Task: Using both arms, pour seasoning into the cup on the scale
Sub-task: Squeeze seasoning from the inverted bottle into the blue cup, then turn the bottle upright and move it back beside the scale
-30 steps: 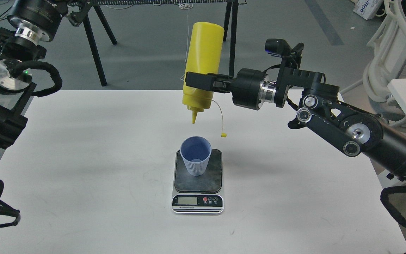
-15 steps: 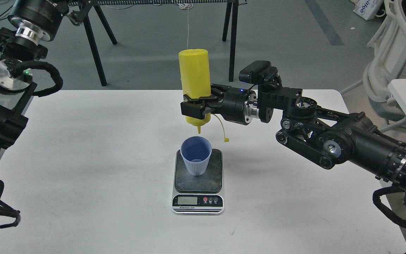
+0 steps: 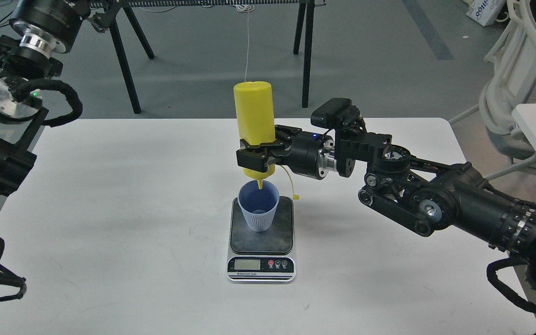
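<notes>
The scale (image 3: 261,237) sits centre-table to weigh what lands in the cup (image 3: 258,205) on its plate. At the cup's twelve o'clock, the right gripper (image 3: 255,158) clamps the inverted bottle (image 3: 254,125), nozzle at the rim for clean pouring. The left gripper is out of view.

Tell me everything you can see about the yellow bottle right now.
The yellow bottle is a plain cylinder of matte plastic, held upside down and nearly vertical. Its flat base points up and its cone nozzle points down, the tip just inside the mouth of the blue cup on the scale. The right gripper clamps it around the shoulder near the cap. A small tip cover dangles on a thin tether beside the cup. No seasoning is visibly coming out.
</notes>
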Available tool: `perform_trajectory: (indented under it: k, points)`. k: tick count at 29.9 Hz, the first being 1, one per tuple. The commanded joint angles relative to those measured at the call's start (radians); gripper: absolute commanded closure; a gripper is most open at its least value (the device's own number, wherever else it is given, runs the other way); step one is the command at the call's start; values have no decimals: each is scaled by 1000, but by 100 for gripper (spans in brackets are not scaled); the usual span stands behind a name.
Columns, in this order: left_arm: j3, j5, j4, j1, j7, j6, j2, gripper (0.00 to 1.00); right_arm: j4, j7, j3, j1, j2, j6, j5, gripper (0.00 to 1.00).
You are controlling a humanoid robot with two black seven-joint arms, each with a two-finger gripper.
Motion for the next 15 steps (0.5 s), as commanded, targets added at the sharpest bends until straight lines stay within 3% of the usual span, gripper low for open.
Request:
perform_trajectory:
  k: [1, 3, 7, 15]
  points:
    - [0, 0, -1, 0, 0, -1, 3, 0, 9, 29, 9, 2, -17, 2, 22, 77]
    - [0, -1, -2, 0, 0, -4, 20, 0, 30, 61, 18, 1, -60, 13, 57, 77]
    - [0, -1, -2, 0, 1, -8, 34, 0, 58, 61, 32, -1, -157, 28, 306, 77]
    - [0, -31, -1, 0, 7, -4, 35, 0, 70, 69, 44, -45, -333, 100, 1023, 76]
